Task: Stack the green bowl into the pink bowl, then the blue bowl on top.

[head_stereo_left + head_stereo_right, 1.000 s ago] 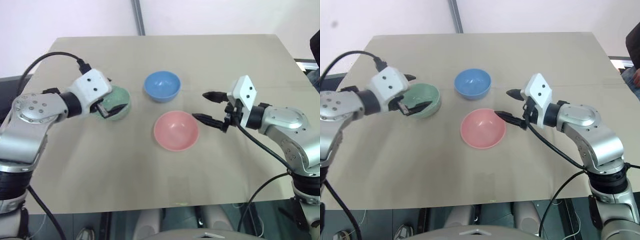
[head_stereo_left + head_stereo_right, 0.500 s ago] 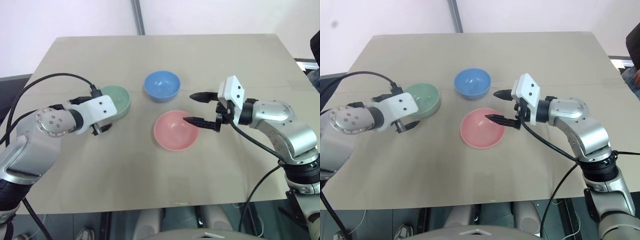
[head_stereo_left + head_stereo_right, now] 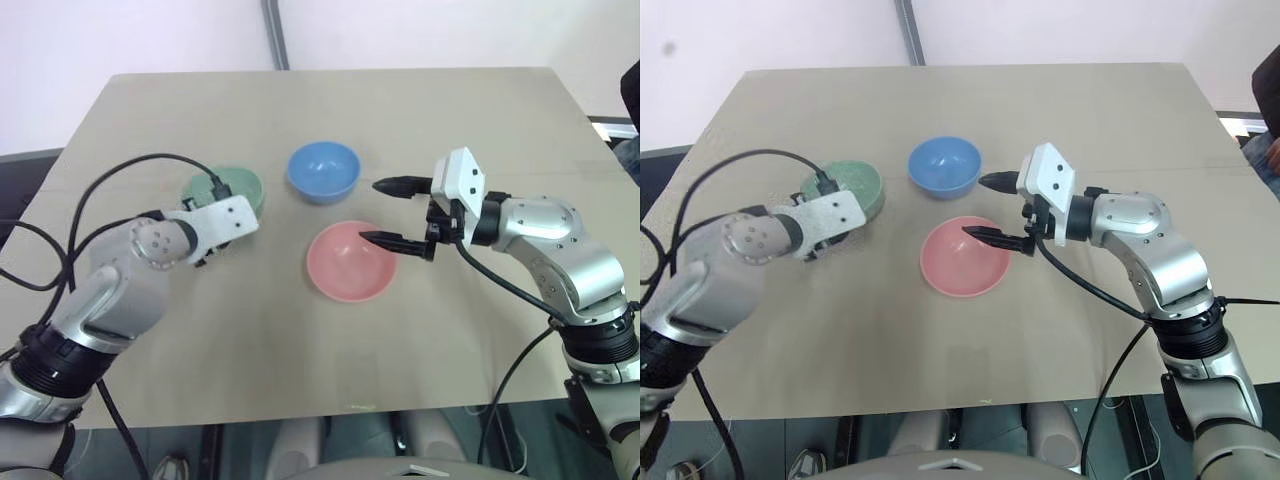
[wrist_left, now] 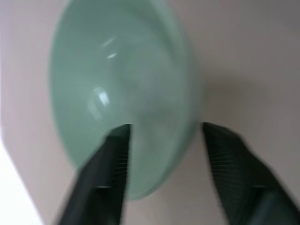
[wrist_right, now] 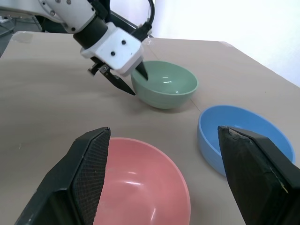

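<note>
Left eye view: green bowl half-hidden.

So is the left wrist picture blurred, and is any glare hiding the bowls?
Left wrist view: soft and smeared, the green bowl and the left tool fingers have fuzzy edges. Right wrist view: sharp, small highlights inside the pink bowl and green bowl, nothing hidden. Head views: even light, faint shadows under the blue bowl, no glare.

Looks like a robot lab or test room: plain beige table against a bare white wall, grey pole behind, loose black cables on the arms, three plain bowls laid out ahead of the fingers.
</note>
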Controlling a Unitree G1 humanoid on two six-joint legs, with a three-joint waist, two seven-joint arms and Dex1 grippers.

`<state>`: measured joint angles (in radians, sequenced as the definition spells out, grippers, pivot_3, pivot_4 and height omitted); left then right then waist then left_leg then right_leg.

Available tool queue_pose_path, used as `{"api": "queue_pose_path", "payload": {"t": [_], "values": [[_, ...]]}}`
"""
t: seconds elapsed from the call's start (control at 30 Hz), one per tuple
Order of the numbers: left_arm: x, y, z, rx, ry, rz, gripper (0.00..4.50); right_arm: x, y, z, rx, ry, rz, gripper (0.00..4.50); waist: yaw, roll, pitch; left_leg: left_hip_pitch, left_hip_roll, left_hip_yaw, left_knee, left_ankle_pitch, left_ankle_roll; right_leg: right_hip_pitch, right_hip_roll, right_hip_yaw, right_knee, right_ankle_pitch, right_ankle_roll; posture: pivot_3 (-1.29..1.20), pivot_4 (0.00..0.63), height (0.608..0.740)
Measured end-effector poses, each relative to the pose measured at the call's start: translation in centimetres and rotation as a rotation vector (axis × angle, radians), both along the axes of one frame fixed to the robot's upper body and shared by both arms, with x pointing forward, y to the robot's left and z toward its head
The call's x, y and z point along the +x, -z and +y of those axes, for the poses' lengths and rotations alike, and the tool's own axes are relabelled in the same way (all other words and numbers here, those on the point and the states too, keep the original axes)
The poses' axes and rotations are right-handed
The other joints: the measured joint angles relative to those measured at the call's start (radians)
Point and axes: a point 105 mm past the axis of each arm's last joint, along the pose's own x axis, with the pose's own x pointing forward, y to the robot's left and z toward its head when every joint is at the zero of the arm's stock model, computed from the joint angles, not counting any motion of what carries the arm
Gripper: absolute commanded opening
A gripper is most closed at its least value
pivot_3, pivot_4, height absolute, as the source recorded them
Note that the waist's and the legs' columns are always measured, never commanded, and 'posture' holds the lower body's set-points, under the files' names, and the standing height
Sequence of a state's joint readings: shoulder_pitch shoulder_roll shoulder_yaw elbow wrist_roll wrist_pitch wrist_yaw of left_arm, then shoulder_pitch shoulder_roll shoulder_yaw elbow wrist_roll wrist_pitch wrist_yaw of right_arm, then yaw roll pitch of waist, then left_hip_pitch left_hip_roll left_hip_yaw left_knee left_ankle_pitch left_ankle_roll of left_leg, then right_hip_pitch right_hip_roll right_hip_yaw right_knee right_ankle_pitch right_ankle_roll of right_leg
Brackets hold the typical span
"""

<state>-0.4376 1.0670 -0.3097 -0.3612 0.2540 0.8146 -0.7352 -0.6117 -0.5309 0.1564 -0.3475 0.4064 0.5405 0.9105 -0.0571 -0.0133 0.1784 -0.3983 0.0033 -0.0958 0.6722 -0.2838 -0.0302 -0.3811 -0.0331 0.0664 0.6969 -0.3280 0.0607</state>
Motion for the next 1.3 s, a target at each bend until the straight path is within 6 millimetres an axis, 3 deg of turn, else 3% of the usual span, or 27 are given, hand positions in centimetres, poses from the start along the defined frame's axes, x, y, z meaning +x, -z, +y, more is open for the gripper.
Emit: {"api": "queue_pose_path", "payload": {"t": [0.03,0.2,0.3,0.53,0.7,0.83,0.97,1.1,1.3], "values": [[0.0,0.1,0.0,0.003,0.002,0.002,0.1,0.0,0.0,0.0,0.0,0.001,0.0,3.98,0.0,0.0,0.0,0.0,0.0,0.0,0.0,0.0,0.0,0.0,0.0,0.0,0.0,0.0,0.0,0.0,0.15,0.74],[0.1,0.0,-0.5,0.014,0.042,-0.007,0.1,0.0,0.0,-0.1,-0.001,0.007,-0.002,3.98,0.003,0.0,0.0,0.0,0.0,-0.002,0.001,0.0,0.0,0.0,0.0,0.0,0.0,0.0,0.0,0.0,0.15,0.74],[0.1,-1.4,-1.1,-0.026,0.113,-0.039,0.1,0.1,0.1,-0.1,-0.001,0.016,0.0,3.98,0.004,0.0,0.0,0.0,0.0,-0.003,0.001,0.0,0.0,0.0,-0.001,0.0,0.0,0.0,0.0,0.0,0.15,0.74],[-2.7,-4.6,-4.0,-0.103,0.493,0.014,0.1,0.4,0.4,-1.0,-0.003,0.06,0.002,3.98,0.012,0.0,0.0,0.0,0.001,-0.003,0.0,0.0,0.0,0.0,-0.001,0.0,-0.001,0.0,0.0,0.0,0.15,0.74],[-5.2,-6.3,-7.4,-0.129,0.839,0.096,0.1,-0.2,0.4,-2.9,-0.003,0.125,-0.003,3.98,0.022,0.0,0.0,-0.002,0.0,0.0,0.002,0.0,0.0,0.0,-0.001,-0.002,-0.001,0.0,0.0,0.0,0.15,0.74],[-5.1,-8.1,-9.5,-0.071,1.074,0.105,0.1,-2.5,2.0,-6.7,-0.066,0.241,0.056,3.98,0.043,0.0,0.0,-0.003,-0.001,-0.001,0.004,-0.001,0.001,0.002,-0.001,-0.004,-0.001,0.0,0.0,0.0,0.15,0.74],[-4.4,-7.1,-11.2,-0.028,1.232,0.185,0.1,-5.1,3.1,-9.1,-0.103,0.327,0.113,3.98,0.028,0.001,0.0,-0.001,-0.001,0.001,0.007,-0.002,0.004,0.003,0.0,-0.002,0.002,0.0,0.0,0.0,0.15,0.74],[-4.1,-6.0,-11.7,0.042,1.323,0.257,0.1,-6.6,3.5,-10.4,-0.111,0.396,0.137,3.98,0.015,0.0,0.0,-0.001,0.0,0.0,0.008,-0.002,0.004,0.003,0.002,-0.002,0.002,0.0,0.0,0.0,0.15,0.74],[-3.4,-4.9,-11.8,0.197,1.406,0.318,0.1,-7.5,2.6,-11.1,-0.094,0.466,0.103,3.98,0.013,0.0,0.0,-0.001,0.0,0.0,0.01,-0.002,0.004,0.004,0.002,-0.001,0.004,0.0,0.0,0.0,0.15,0.74]]}}
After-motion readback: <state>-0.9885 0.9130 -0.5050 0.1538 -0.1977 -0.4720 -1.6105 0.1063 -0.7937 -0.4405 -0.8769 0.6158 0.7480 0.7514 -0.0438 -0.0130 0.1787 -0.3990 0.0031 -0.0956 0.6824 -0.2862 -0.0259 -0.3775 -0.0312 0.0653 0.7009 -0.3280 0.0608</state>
